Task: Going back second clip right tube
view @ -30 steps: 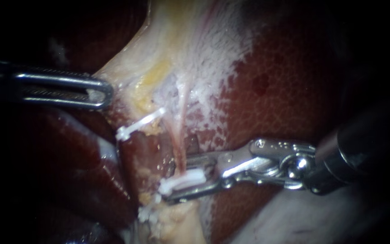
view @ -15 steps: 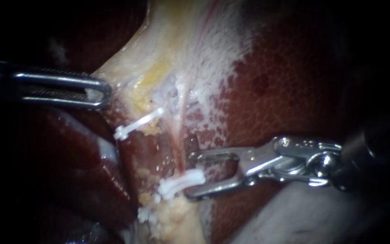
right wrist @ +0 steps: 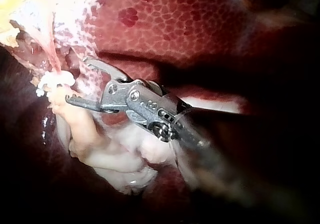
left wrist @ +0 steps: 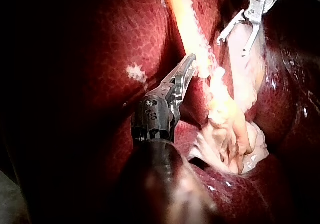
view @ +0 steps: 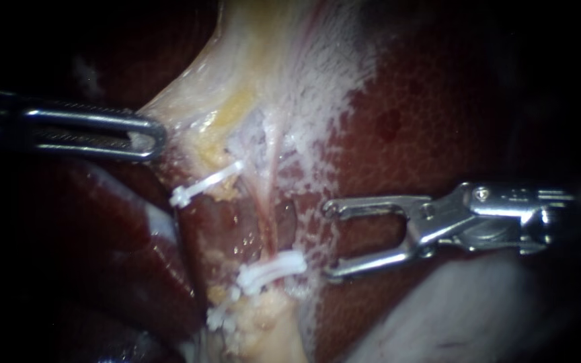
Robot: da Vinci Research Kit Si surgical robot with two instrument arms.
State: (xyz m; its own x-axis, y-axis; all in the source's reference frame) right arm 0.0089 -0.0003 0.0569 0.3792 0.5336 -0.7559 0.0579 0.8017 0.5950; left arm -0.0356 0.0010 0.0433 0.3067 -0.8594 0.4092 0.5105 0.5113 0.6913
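item: right instrument, endoscope view.
position: hand drawn back toward the view's right in two steps. a second ago its jaws lay on either side of the clip on the tube. half a second ago the tips were just beside the clip. now they stand clear of it, over the liver.
opening: gap between the jaws wider than before (liver surface shows through it).
clip: no longer bracketed by metal; its whole white length is uncovered.
shaft: the dark wrist and shaft that filled the lower right have mostly left the view; only the metal hinge part is left near the edge.
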